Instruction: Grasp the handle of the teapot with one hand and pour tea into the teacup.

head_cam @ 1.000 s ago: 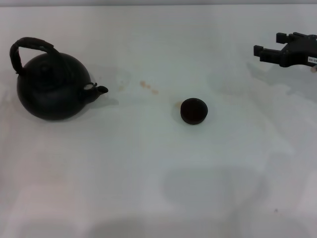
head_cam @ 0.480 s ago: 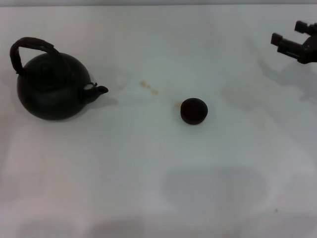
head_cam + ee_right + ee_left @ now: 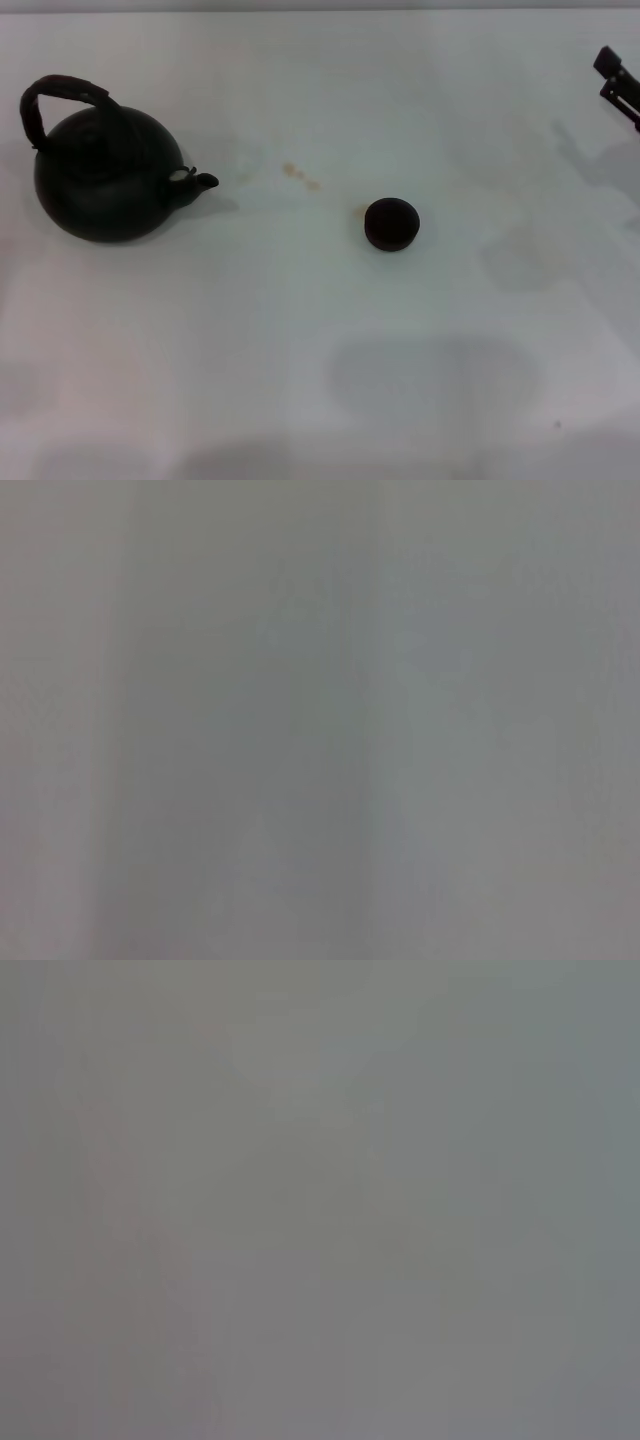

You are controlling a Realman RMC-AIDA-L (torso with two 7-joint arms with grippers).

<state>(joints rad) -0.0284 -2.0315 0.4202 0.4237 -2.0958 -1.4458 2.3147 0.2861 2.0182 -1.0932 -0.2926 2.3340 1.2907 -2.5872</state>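
My right gripper [image 3: 620,85], grip state not discernible, had retreated to the far right edge. The teacup [image 3: 391,223] sat mid-counter [image 3: 300,350]; the teapot [image 3: 105,175] stood far left, seemingly heavy and rigid, best taken at its arched handle [image 3: 62,92]. My left gripper was unseen.

No text, label or brand can be read here. The teapot [image 3: 103,180], the teacup [image 3: 391,223] and the tabletop [image 3: 300,350] carry no readable nr. or sign.
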